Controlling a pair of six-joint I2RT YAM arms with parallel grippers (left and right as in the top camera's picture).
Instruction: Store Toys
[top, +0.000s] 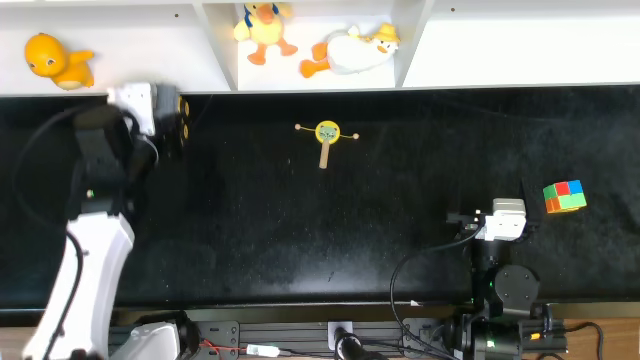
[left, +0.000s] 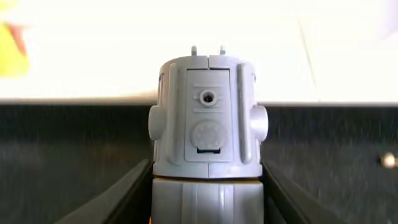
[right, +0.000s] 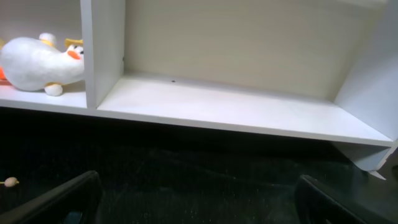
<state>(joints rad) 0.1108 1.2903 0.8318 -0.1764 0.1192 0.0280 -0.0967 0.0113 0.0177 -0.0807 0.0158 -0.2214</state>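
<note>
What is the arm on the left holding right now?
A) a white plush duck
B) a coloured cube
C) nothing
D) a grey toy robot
D: the grey toy robot sits in the left gripper; the cube lies on the table, the white duck in the shelf.

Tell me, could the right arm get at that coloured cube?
Probably yes: the cube lies on bare mat close beside the right tool, nothing stands between them, and the tool is open and empty.
</note>
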